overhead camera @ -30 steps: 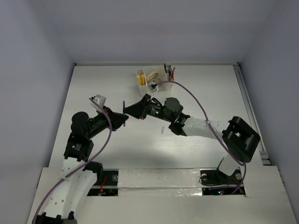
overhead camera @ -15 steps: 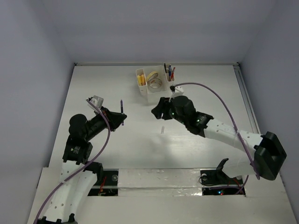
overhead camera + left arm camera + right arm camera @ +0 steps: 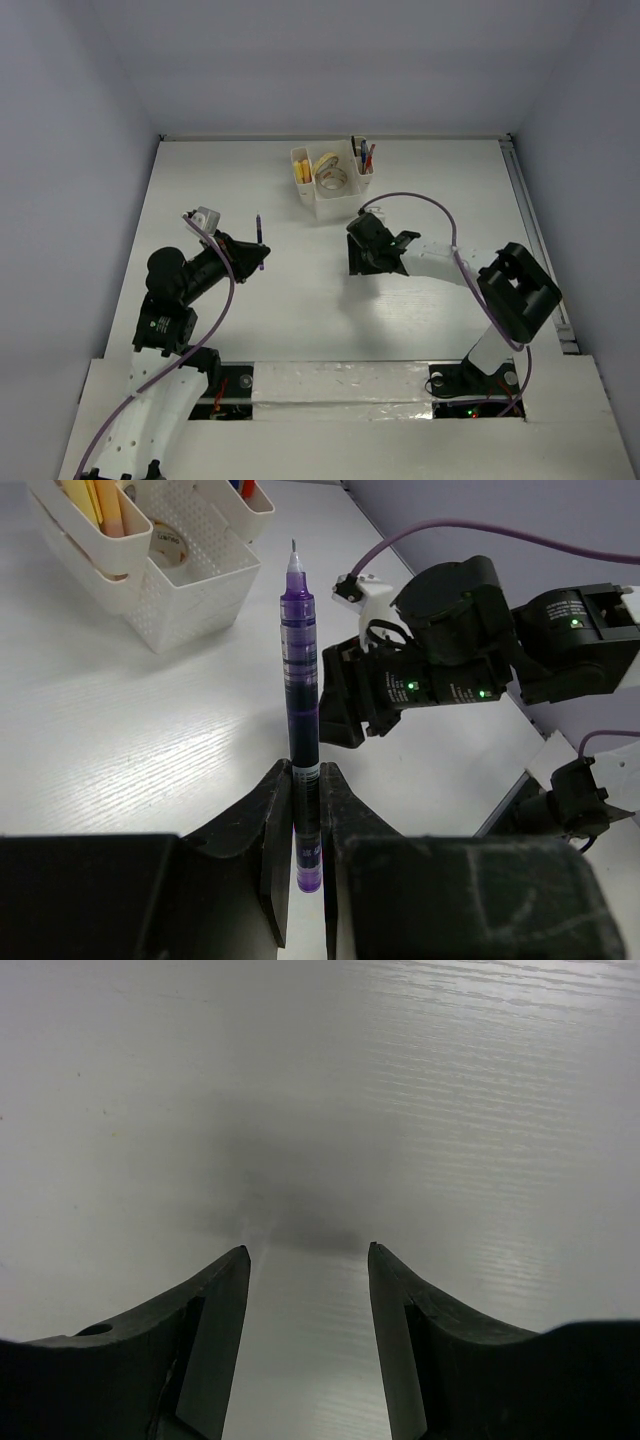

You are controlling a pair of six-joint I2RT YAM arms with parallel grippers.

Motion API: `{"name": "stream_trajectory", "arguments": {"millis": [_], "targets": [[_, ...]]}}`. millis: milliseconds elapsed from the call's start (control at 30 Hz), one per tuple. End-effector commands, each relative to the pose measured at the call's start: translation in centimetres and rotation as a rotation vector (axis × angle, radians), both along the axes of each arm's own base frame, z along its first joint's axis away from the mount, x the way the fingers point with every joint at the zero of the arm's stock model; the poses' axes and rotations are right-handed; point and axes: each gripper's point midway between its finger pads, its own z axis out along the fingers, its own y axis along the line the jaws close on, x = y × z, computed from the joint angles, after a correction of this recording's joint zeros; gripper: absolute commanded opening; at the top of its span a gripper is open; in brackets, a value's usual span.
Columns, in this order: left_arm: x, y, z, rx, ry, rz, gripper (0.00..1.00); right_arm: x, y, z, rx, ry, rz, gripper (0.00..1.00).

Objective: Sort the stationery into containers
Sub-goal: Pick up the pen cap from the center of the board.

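Organizer (image 3: 330,207) already has sticks (image 3: 302,172), tape (image 3: 332,176), pens (image 3: 364,155) in; left claw (image 3: 304,770) clamped on a purple pen (image 3: 302,680) short of it, right claw (image 3: 308,1250) spread, empty.

Overhead, wrist views close, table (image 3: 200,180) probably shared

The slim pen of translucent purple plastic (image 3: 301,670), glossy and smooth, stands between the matt black, slightly grainy plastic fingers (image 3: 275,820) of the left tool (image 3: 306,780). Beyond that tool's tips, the boxy white plastic organizer (image 3: 190,595) has a finely dotted, perforated-looking wall with a soft sheen. Under the right tool (image 3: 308,1252), whose black fingers (image 3: 215,1300) look equally matt, the white table (image 3: 450,1080) shows a faint wood-like grain and a satin gloss.
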Motion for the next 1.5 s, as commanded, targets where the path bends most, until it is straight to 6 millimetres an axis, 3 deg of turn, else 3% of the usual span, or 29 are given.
{"name": "stream_trajectory", "arguments": {"millis": [0, 200, 633, 733, 833, 933, 1100, 1300, 1467], "targets": [[-0.1, 0.0, 1.8, 0.000, -0.069, -0.003, 0.00, 1.6, 2.2, 1.3, 0.043, -0.036, 0.035, 0.57], [-0.1, 0.0, 1.8, 0.000, -0.070, -0.003, 0.00, 1.5, 3.1, -0.6, 0.036, 0.021, 0.068, 0.55], [-0.1, 0.0, 1.8, 0.000, -0.070, -0.006, 0.00, 0.1, 3.4, -1.6, 0.025, 0.079, 0.115, 0.39], [-0.1, 0.0, 1.8, 0.000, -0.070, -0.006, 0.00, -0.2, 3.4, -1.7, 0.008, 0.080, 0.118, 0.41], [-0.1, 0.0, 1.9, -0.001, -0.073, -0.006, 0.00, -0.5, 3.0, -1.6, -0.006, 0.071, 0.113, 0.53], [-0.2, 0.0, 1.9, -0.001, -0.073, -0.007, 0.00, -0.9, 2.7, -1.7, -0.005, 0.078, 0.110, 0.55], [-0.2, -0.1, 1.9, -0.001, -0.073, -0.009, 0.00, -1.7, 3.3, -1.7, 0.043, 0.102, 0.119, 0.40], [-0.2, 0.0, 1.9, -0.001, -0.073, -0.007, 0.00, -2.0, 4.5, -1.7, 0.086, 0.114, 0.142, 0.37], [-0.2, -0.1, 1.9, -0.002, -0.070, -0.009, 0.00, -1.6, 4.5, -1.9, 0.065, 0.110, 0.144, 0.28]]}}
